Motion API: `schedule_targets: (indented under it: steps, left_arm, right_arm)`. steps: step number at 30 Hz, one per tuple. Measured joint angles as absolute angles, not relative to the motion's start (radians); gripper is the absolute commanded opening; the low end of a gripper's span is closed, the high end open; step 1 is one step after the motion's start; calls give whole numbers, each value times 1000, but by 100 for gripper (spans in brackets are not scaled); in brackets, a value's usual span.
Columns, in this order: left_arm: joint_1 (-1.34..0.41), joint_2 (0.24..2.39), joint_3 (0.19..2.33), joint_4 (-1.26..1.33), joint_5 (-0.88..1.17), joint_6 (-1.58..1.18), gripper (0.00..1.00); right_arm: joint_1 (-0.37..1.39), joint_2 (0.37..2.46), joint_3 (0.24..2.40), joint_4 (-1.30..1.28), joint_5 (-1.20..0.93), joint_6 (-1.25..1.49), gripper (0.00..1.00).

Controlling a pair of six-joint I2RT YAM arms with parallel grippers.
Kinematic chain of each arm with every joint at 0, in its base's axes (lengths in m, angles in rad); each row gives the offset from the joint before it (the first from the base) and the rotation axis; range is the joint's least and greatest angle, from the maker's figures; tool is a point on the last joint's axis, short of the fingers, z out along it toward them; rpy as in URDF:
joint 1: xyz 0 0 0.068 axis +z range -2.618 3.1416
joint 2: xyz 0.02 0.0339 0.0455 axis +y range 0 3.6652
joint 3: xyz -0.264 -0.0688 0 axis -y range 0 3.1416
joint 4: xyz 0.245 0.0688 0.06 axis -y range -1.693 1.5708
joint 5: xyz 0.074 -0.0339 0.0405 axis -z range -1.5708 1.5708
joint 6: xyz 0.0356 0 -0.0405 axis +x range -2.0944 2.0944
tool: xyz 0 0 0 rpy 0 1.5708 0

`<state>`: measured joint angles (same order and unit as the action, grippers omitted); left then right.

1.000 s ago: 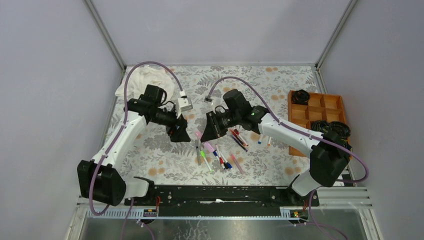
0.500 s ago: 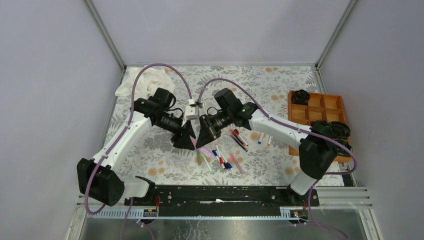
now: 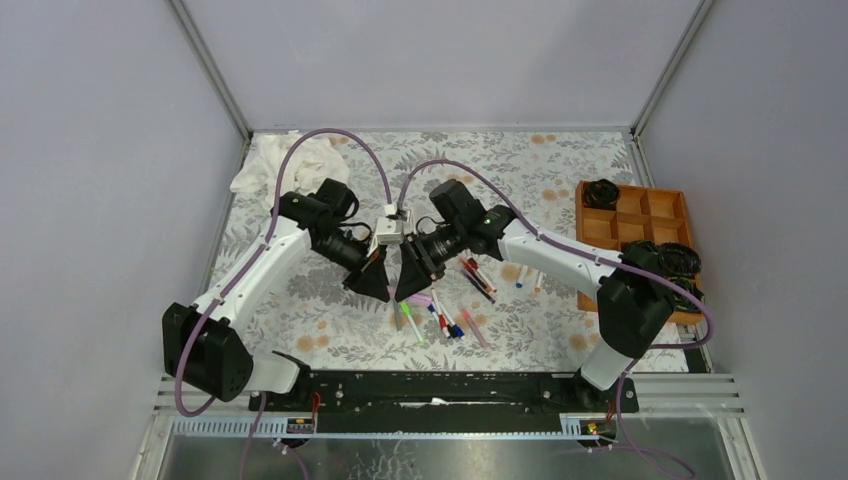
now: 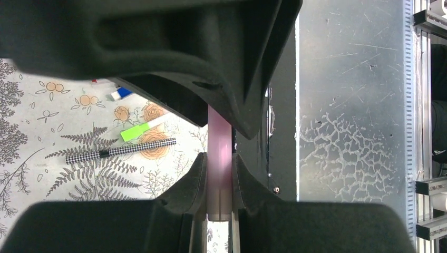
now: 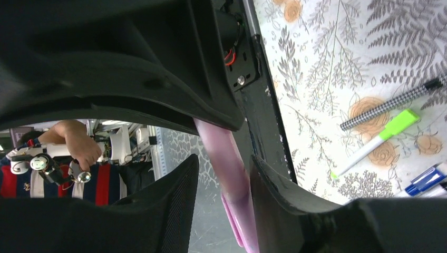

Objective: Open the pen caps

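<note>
A pink pen (image 4: 219, 132) spans the gap between my two grippers, above the floral table. My left gripper (image 4: 219, 158) is shut on one end of it, both pads pressed against the barrel. The pen's other end, with the pink clip cap (image 5: 240, 221), lies between the jaws of my right gripper (image 5: 224, 163). Those jaws are open: one finger touches the pen and the other stands clear of it. In the top view the left gripper (image 3: 372, 280) and right gripper (image 3: 410, 275) meet tip to tip. More pens (image 3: 440, 315) lie just in front of them.
A green-capped pen (image 5: 392, 129), a houndstooth pen (image 5: 392, 108) and a blue cap (image 5: 427, 179) lie on the cloth below. Other pens (image 3: 478, 278) are to the right. A wooden compartment tray (image 3: 640, 235) is at the far right, a white cloth (image 3: 285, 160) at the back left.
My left gripper moved toward the front of the table and closed on the pink pen. The right gripper shifted left a little and its jaws opened.
</note>
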<state>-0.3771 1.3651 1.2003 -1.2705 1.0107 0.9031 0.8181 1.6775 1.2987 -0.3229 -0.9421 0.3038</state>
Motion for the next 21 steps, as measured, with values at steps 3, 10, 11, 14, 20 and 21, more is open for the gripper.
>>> schedule_targets:
  steps: [3, 10, 11, 14, 20, 21]
  left_arm:
    - [-377, 1365, 1204, -1271, 1010, 910, 0]
    - [-379, 1365, 1222, -1275, 1014, 922, 0]
    - [-379, 1365, 1223, -1276, 1018, 923, 0]
    - [-379, 1365, 1225, -1276, 1020, 927, 0]
    - [-379, 1366, 1229, -1286, 1019, 942, 0]
    - [-379, 1366, 1229, -1288, 1019, 944, 0]
  right_arm:
    - [819, 1671, 1262, -325, -945, 303, 48]
    - [819, 1642, 1216, -339, -934, 295, 47]
    - [819, 1634, 1215, -340, -928, 295, 51]
    - [819, 1625, 1224, -344, -899, 306, 59]
    - [820, 1673, 1358, -370, -883, 310, 63]
    - [821, 1686, 1383, -373, -884, 308, 62]
